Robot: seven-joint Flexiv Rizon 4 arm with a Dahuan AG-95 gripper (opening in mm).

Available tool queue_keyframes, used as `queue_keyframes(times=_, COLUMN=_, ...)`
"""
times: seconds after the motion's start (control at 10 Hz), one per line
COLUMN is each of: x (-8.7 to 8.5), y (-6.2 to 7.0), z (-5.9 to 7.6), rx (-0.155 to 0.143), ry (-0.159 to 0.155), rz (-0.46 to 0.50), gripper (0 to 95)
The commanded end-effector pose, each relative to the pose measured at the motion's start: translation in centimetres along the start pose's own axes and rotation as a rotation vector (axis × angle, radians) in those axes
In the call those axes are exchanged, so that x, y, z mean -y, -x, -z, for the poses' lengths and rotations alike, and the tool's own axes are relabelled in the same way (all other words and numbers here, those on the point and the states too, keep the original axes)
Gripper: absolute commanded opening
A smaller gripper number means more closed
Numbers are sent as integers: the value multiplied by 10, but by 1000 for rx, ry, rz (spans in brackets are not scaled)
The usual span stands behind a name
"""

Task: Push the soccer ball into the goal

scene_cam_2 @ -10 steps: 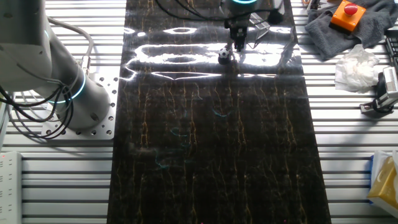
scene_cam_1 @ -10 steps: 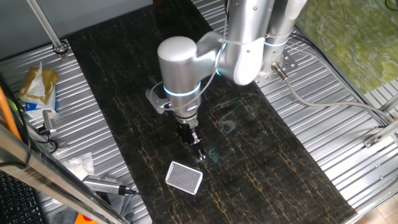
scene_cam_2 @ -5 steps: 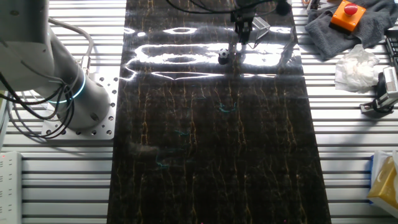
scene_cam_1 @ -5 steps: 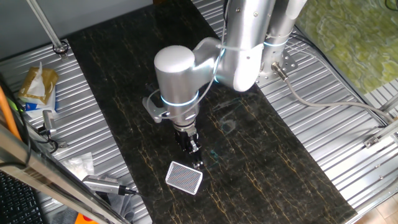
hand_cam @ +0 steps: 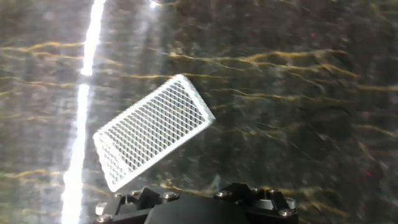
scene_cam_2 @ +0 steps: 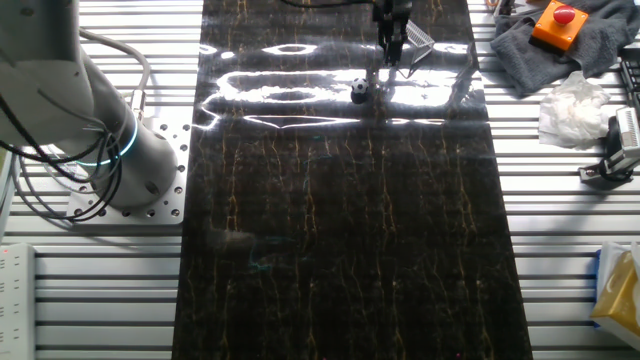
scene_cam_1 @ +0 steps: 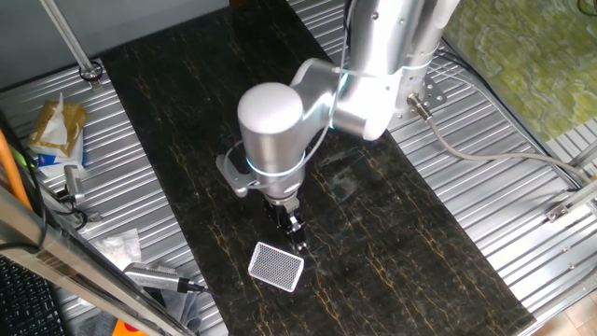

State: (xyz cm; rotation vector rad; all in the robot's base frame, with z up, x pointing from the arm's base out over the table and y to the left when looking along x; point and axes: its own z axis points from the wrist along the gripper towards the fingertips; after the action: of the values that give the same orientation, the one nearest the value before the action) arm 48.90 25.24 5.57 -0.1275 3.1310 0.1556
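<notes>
Change since half a second ago: arm raised and shifted; gripper now slightly higher over the dark mat. Soccer ball: unmoved, on the mat just left of the fingers in the other fixed view. Goal: lying flat, just beyond the fingertips, tilted in the hand view. Finger state: cannot tell.

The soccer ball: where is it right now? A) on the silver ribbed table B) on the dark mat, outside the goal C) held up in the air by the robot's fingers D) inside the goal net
B: the soccer ball sits on the dark mat, left of the gripper and not in the goal.
</notes>
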Motion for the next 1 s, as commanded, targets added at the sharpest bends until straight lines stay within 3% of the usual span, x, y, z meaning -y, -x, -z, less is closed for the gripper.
queue_keyframes(times=0.1, x=11, y=-4, z=7, rx=6, ry=51, rz=-135, gripper=760)
queue_keyframes(times=0.5, x=15, y=-5, z=10, rx=33, ry=46, rz=-179, gripper=760)
queue_keyframes(times=0.8, x=26, y=-20, z=25, rx=74, ry=62, rz=-264, gripper=760)
queue_keyframes(times=1.0, x=32, y=-28, z=28, rx=100, ry=68, rz=-300, gripper=760)
